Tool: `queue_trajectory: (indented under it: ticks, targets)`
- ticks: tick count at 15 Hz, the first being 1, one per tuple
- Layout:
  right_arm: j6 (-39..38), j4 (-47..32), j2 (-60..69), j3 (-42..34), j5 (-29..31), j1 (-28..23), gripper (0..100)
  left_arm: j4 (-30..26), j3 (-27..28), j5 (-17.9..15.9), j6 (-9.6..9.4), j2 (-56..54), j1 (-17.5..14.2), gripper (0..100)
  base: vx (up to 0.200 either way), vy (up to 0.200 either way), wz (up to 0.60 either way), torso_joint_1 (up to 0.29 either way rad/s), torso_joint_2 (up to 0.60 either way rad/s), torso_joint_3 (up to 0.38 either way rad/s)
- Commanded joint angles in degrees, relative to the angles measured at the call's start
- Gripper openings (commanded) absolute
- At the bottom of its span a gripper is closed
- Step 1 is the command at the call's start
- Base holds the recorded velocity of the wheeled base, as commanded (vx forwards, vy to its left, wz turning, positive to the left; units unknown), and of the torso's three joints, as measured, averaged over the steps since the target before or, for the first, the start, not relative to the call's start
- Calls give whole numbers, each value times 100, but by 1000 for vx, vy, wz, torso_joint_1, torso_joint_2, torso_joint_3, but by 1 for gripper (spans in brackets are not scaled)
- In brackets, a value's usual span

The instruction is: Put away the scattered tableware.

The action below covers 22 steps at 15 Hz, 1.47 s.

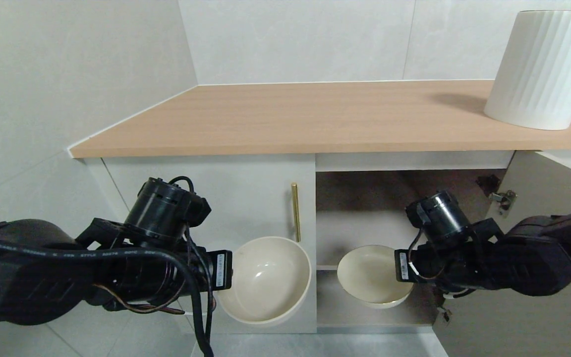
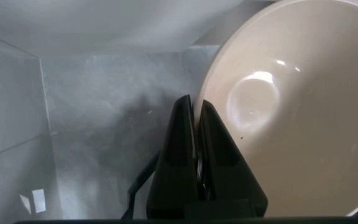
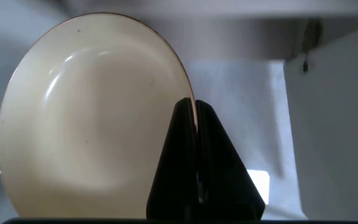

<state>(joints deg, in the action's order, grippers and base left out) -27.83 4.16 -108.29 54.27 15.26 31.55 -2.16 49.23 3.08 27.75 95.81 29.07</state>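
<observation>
My left gripper (image 1: 227,277) is shut on the rim of a large cream bowl (image 1: 265,280), held in front of the closed left cabinet door. In the left wrist view its fingers (image 2: 196,118) pinch that cream bowl (image 2: 297,106) at the rim. My right gripper (image 1: 400,265) is shut on the rim of a smaller cream bowl (image 1: 371,275), held at the mouth of the open right cabinet compartment. The right wrist view shows the smaller bowl (image 3: 92,106) clamped at its edge between the black fingers (image 3: 194,118).
A wooden countertop (image 1: 315,119) runs above the cabinet, with a white ribbed container (image 1: 543,69) at its right. The left door has a gold handle (image 1: 295,210). The right door (image 1: 538,238) stands swung open. A shelf (image 1: 327,267) divides the open compartment. Grey floor lies below.
</observation>
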Motion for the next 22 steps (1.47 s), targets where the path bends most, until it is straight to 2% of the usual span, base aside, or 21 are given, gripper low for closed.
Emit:
queue_trajectory:
  ticks: [1, 3, 7, 9, 13, 17, 22]
  targets:
    - [129, 569, -834, 294, 12, -386, 0, 93, -1, 8, 3, -1, 28, 0, 0, 0, 0, 0, 0, 0]
    - [489, 947, -1564, 822, 82, -720, 0, 137, -1, 17, 3, -80, 28, 0, 0, 0, 0, 0, 0, 0]
    - [568, 911, -2495, 1929, 548, -958, 0, 137, -1, 26, -32, -185, 98, 0, 0, 0, 0, 0, 0, 0]
    - [568, 929, -2777, 2123, 812, -1072, 0, 137, 8, 26, -32, -203, 134, 0, 0, 0, 0, 0, 0, 0]
    - [568, 911, -3084, 2457, 926, -1265, 0, 137, -1, 34, -32, -211, 204, 0, 0, 0, 0, 0, 0, 0]
    - [568, 911, -3392, 2817, 1163, -1283, 0, 137, -9, 26, -32, -229, 221, 0, 0, 0, 0, 0, 0, 0]
    - [542, 920, -3436, 2975, 1190, -1283, 0, 137, -9, 26, -32, -220, 230, 0, 0, 0, 0, 0, 0, 0]
